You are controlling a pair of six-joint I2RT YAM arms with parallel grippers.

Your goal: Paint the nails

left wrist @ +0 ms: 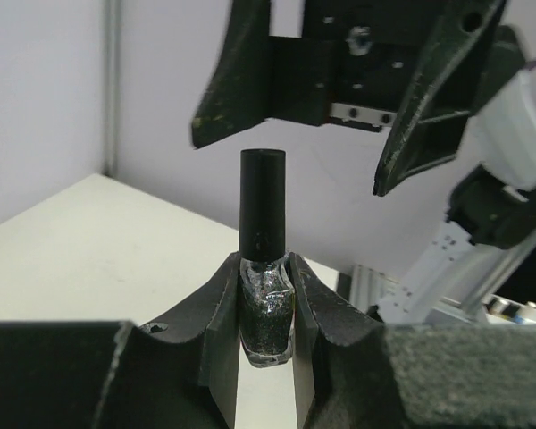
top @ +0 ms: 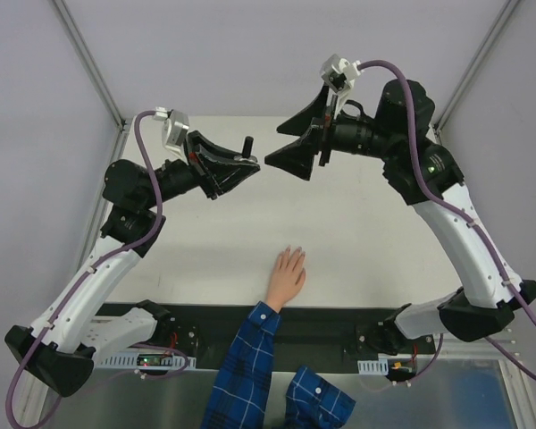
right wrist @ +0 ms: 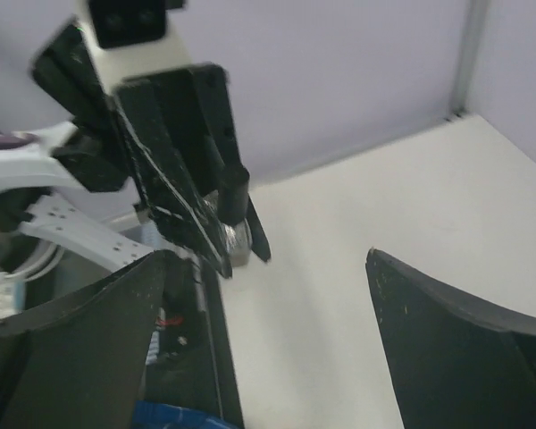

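Right gripper (top: 277, 145) spread wide, just beside and facing cap (left wrist: 262, 201) of bottle (left wrist: 266, 313) clamped in left gripper (top: 243, 165); nails (top: 295, 253) flat on table (top: 384, 241), well apart, toward near edge, between both arms.

The white-linked, black-jointed left arm (top: 87, 281) and right arm (top: 457, 237) each carry a purple cable; the matte black wedge-fingered left claw (top: 248, 167) and right claw (top: 275, 147) look alike.
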